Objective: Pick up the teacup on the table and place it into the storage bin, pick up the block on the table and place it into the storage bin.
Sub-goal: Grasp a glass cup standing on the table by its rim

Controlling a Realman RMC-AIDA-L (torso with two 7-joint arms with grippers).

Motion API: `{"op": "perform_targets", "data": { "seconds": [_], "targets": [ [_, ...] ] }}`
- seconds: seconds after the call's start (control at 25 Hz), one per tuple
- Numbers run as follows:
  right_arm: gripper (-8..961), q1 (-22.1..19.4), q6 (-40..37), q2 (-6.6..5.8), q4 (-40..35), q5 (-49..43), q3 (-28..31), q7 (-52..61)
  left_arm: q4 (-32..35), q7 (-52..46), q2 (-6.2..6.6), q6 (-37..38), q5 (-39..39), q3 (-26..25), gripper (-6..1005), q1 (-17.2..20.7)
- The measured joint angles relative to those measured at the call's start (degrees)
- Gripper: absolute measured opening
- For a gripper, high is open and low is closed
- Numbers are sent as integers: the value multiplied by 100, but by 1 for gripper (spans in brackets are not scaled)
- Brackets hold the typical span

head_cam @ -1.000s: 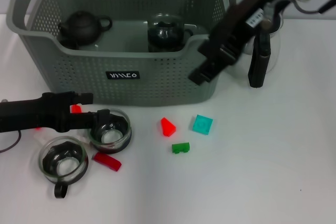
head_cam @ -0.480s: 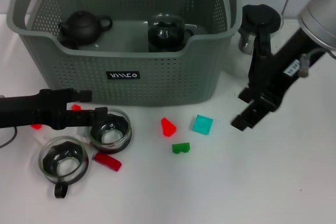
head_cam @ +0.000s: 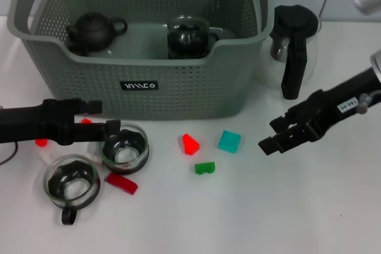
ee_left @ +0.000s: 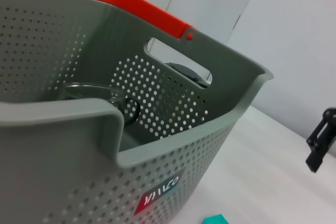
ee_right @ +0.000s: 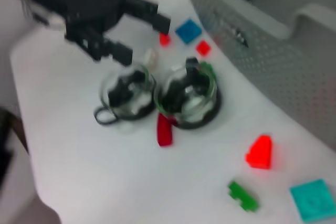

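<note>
A: Where's the teacup (head_cam: 124, 149)?

B: On the desk (head_cam: 238, 218), just in front of the storage bin (head_cam: 143, 84), near its left corner. It's clear glass, round, with a dark insert. A second glass cup (head_cam: 72, 182), handle toward the camera, sits just beside it.

A: How will it handle?

B: My guess: light, rigid, slick and breakable. Taking it across the rim, one finger inside and one outside, looks safest; the smooth wall could slip under a side squeeze.

A: And the left hand (head_cam: 101, 124)?

B: Low over the desk, its tip well above the cup. The fingers are apart.

A: The blocks?

B: Hard little plastic pieces, well apart from the cup: a red wedge (head_cam: 190, 143), a teal square block (head_cam: 229, 141), a green studded brick (head_cam: 205, 168). Light, stiff, with flat faces good for pinching. A flat red piece (head_cam: 121, 183) lies touching the cups.

A: The right hand (head_cam: 278, 136)?

B: Hovering right of the teal block, fingers spread, holding nothing. Behind it stands a glass pitcher (head_cam: 294, 49) with a black handle.

A: Inside the bin?

B: A dark teapot (head_cam: 94, 29) and a glass pot (head_cam: 187, 35) behind perforated grey walls.
</note>
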Motion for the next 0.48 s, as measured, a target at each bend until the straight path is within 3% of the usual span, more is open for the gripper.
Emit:
{"op": "perform_targets", "data": {
  "seconds": [0.24,0.48],
  "targets": [
    [715,-257,315,-215,1408,253,949,-1225,0,-12,6,-3,3,28,868,-35],
    [715,-565,318,-285,1676,362,1334,-2225,42,-134,52,323,23,20,861,-75]
  ]
}}
